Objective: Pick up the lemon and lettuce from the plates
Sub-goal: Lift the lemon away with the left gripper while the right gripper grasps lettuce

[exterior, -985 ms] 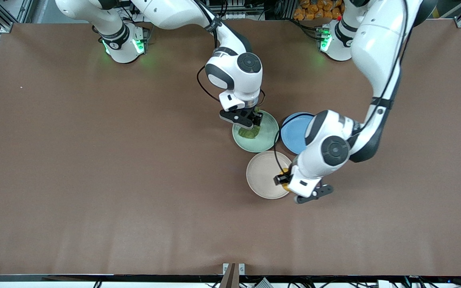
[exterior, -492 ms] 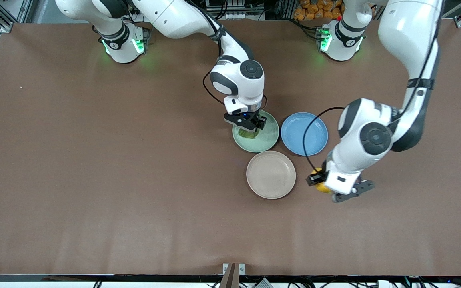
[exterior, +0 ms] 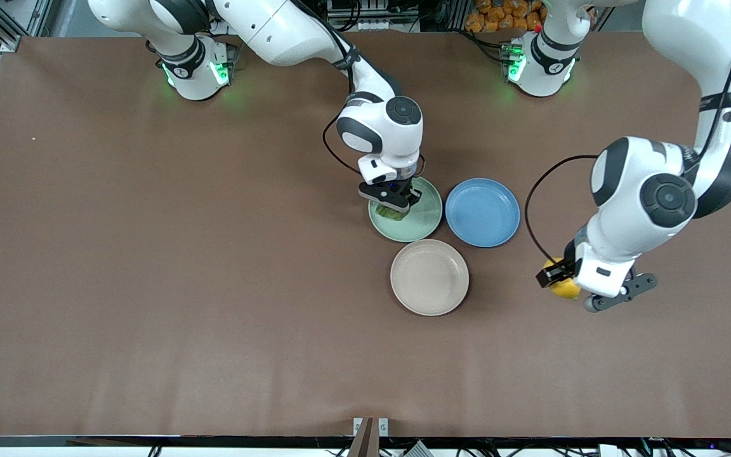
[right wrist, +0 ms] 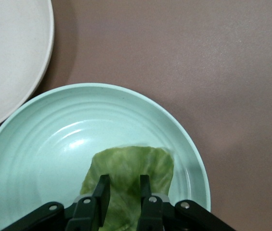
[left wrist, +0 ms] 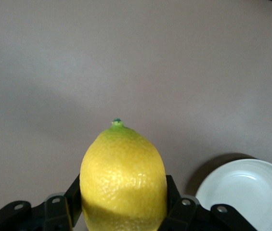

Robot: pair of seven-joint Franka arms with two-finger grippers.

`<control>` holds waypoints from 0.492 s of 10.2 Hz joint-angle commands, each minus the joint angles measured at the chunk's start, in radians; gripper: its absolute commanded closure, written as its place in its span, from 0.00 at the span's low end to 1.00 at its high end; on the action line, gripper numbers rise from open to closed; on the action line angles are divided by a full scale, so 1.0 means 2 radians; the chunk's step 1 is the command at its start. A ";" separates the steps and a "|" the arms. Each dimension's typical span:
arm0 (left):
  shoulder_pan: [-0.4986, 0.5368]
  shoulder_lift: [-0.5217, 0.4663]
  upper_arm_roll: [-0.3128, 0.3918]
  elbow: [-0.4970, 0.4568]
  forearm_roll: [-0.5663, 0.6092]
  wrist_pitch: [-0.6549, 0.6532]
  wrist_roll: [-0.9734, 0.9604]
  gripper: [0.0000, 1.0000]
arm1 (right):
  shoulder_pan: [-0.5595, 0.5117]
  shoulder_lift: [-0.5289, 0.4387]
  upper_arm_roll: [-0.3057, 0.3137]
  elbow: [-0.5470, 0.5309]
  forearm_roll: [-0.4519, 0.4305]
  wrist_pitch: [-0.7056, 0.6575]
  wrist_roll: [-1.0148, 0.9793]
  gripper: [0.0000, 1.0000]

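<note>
Over bare tabletop toward the left arm's end: my left gripper (exterior: 562,284), fingers pinching the lemon (exterior: 564,287). Item off its beige plate (exterior: 429,277), which stands bare; this half I judge done, pending set-down.

Over the mint plate (exterior: 426,223): my right gripper (right wrist: 122,196), fingers pressed onto the lettuce (right wrist: 131,179). Leaf between the closing fingers, not yet pinched, but low over the dish, possibly touching it; lift and carry remain.

Also present: blue plate (exterior: 483,212), beside the mint one, unused.
</note>
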 commanded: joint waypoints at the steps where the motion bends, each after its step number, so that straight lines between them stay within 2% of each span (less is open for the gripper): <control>1: 0.024 -0.091 -0.008 -0.133 0.010 0.070 0.023 1.00 | 0.015 0.022 -0.004 0.016 -0.026 -0.002 0.017 0.68; 2: 0.027 -0.112 -0.008 -0.163 0.007 0.081 0.037 1.00 | 0.015 0.024 -0.004 0.016 -0.034 -0.002 0.017 0.77; 4: 0.030 -0.139 -0.008 -0.193 0.003 0.081 0.058 1.00 | 0.013 0.025 -0.004 0.016 -0.048 -0.003 0.012 1.00; 5: 0.030 -0.140 -0.008 -0.196 0.003 0.079 0.063 1.00 | 0.009 0.024 -0.004 0.016 -0.049 -0.003 0.009 1.00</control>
